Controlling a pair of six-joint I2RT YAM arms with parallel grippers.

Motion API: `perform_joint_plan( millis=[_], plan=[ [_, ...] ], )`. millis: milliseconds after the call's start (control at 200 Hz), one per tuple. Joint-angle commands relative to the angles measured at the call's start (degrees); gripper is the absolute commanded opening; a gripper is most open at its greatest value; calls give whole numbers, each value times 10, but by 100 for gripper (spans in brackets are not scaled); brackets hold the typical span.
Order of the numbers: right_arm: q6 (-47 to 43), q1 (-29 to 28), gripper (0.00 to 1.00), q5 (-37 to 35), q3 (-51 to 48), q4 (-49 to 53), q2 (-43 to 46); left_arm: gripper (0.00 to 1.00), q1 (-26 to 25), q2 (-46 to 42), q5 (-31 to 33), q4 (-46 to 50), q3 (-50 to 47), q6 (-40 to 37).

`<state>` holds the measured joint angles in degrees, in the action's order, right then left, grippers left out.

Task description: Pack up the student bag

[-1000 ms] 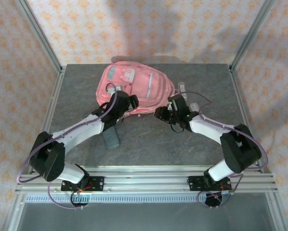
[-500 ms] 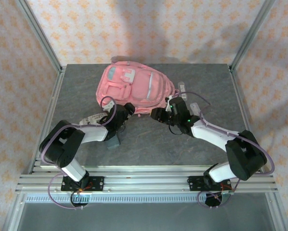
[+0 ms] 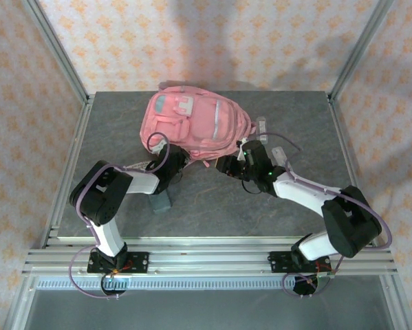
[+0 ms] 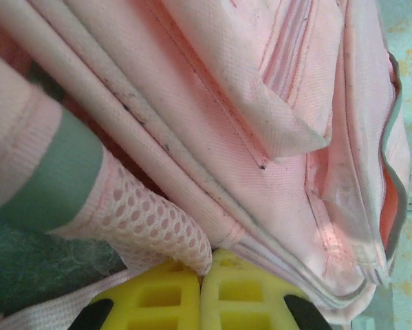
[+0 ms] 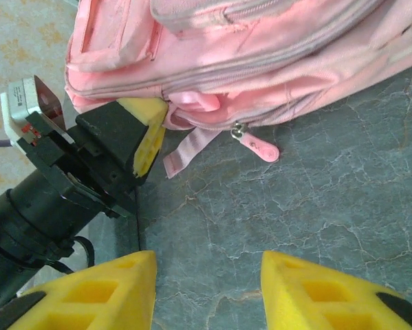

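A: Pink one first, where's the student bag (image 3: pixel 192 124)?
B: Flat on the table (image 3: pixel 295 117), front pockets up. We've both arms at its near edge.
A: Left gripper (image 4: pixel 201 275)?
B: Jaws closed, pads together right at the bag's bottom hem, by a mesh flap (image 4: pixel 157 220). We can't tell if fabric's pinched btw them.
A: Right gripper (image 5: pixel 209 275)?
B: Open, nothing in it, just off the bag's near side, facing the zip pull (image 5: pixel 261 148).
A: Progress?
B: Early, imo. Zip at that pull looks closed; we see no compartment open. Grey block (image 3: pixel 160 201) lies on the table, near side of the bag, unpacked. Left, we reckon: open up, load, zip.
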<state>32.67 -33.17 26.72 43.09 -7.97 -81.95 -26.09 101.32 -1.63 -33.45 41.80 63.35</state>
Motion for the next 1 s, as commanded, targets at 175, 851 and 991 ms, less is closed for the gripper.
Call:
perform_joint_plan(
  millis=[175,851,991],
  plan=[
    [-61,-49,37,-88,27,5,-79,0,6,-78,-21,54,37,-38],
    [-59,-79,45,-301,171,-156,-311,0,6,-70,-82,31,54,-9],
    [-68,-80,41,-338,214,-142,-346,0,6,-70,-91,22,50,-2]
  ],
)
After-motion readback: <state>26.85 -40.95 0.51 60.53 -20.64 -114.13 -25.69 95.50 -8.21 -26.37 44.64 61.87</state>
